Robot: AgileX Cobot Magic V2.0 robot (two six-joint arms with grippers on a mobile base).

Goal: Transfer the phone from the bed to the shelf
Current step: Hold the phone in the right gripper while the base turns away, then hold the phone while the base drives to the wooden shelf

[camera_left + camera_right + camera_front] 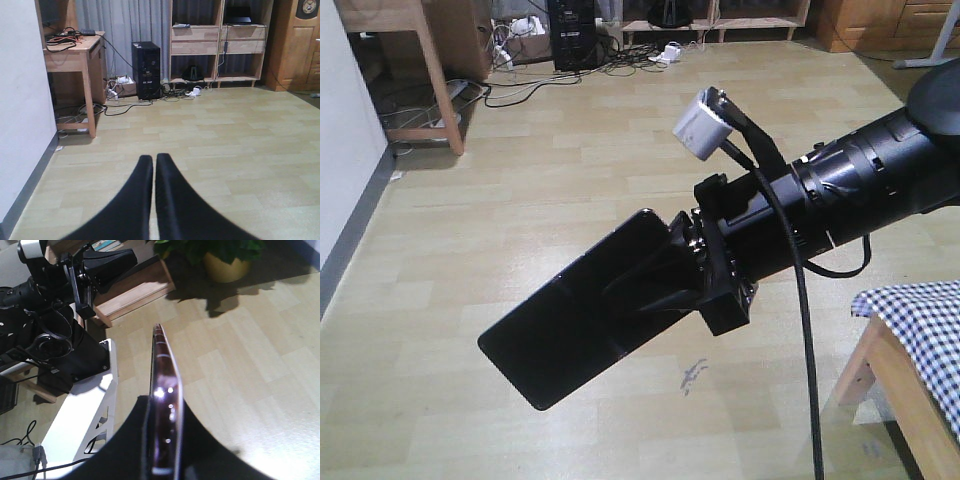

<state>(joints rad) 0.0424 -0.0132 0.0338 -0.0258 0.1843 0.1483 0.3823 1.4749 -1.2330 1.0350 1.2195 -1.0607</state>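
Slim glossy black phone [575, 325]: one end is hidden under my right gripper [655, 285]. From that wrist I see only its thin edge, and the dark fingers beside it are blurry.
Bed with black-and-white check sheet [920, 315]: only a corner shows at the picture's side.
Pale wooden shelf [195, 47]: its top is cut off, and the things on it are too small to tell.
My left gripper [154, 160]: blurry, and it runs off the bottom.
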